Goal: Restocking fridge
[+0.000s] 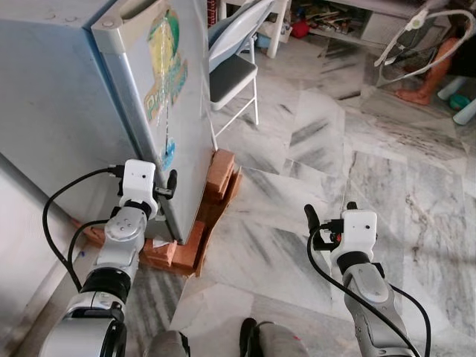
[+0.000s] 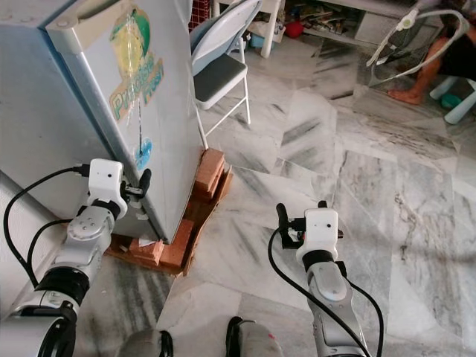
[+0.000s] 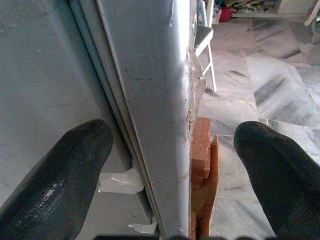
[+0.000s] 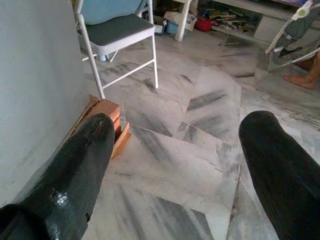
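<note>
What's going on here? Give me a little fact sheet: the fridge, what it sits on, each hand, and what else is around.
Fridge: grey fridge, door shut, colourful sticker on the door.
Base: fridge stands on bricks on the marble floor.
Left hand: left hand open, fingers either side of the door's edge, low down.
Right hand: right hand open, holding nothing, over the floor.
Nearby: folding chair behind the fridge; a person's leg at far right.
</note>
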Tool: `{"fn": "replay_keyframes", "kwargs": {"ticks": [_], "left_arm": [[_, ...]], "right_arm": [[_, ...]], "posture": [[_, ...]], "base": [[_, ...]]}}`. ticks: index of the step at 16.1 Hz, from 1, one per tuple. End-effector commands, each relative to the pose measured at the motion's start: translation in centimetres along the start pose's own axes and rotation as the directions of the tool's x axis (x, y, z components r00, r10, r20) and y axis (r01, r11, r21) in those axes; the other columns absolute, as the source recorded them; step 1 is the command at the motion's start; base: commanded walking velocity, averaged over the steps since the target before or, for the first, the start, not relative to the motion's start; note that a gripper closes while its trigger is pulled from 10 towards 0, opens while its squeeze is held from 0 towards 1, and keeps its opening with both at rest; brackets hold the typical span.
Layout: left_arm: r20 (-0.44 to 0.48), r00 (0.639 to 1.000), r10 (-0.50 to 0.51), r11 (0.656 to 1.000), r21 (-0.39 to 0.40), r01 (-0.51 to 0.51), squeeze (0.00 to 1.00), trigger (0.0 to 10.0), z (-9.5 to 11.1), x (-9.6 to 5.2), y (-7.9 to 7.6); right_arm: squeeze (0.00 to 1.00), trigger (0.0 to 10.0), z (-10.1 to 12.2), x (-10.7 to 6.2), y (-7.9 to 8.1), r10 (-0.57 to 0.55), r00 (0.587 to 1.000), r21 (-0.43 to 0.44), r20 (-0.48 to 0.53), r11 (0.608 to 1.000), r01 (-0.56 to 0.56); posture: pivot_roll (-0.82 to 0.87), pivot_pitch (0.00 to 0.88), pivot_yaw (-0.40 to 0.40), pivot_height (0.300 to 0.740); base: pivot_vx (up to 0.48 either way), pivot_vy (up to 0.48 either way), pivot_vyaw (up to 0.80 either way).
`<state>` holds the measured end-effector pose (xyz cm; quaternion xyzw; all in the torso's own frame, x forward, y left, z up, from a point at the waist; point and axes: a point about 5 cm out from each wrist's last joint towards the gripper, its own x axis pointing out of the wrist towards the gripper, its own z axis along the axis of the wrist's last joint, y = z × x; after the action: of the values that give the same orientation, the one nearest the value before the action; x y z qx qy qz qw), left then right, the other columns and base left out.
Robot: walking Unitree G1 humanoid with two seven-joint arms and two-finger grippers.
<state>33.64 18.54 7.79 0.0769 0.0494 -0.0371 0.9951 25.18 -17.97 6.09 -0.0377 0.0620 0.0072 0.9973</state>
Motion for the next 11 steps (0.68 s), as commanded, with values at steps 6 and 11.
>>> {"fn": "replay_keyframes", "kwargs": {"ticks": [6,11], "left_arm": [[0.102,0.989,-0.107,0.993,-0.048,0.112,0.00,10.0,3.2,1.8,-3.3],[0.280,0.856,-0.435,0.892,0.005,0.451,0.00,10.0,8.4,1.9,-12.9]], "right_arm": [[0.00,10.0,-0.2,-0.1,-0.1,0.003,1.000,-0.008,-0.013,1.000,-0.003],[0.00,10.0,-1.2,-0.1,0.2,0.028,0.997,-0.013,-0.074,0.999,-0.029]], "posture": [[0.01,0.125,-0.059,0.740],[0.01,0.113,-0.055,0.740]], "base": [[0.000,0.000,0.00],[0.000,0.000,0.00]]}}
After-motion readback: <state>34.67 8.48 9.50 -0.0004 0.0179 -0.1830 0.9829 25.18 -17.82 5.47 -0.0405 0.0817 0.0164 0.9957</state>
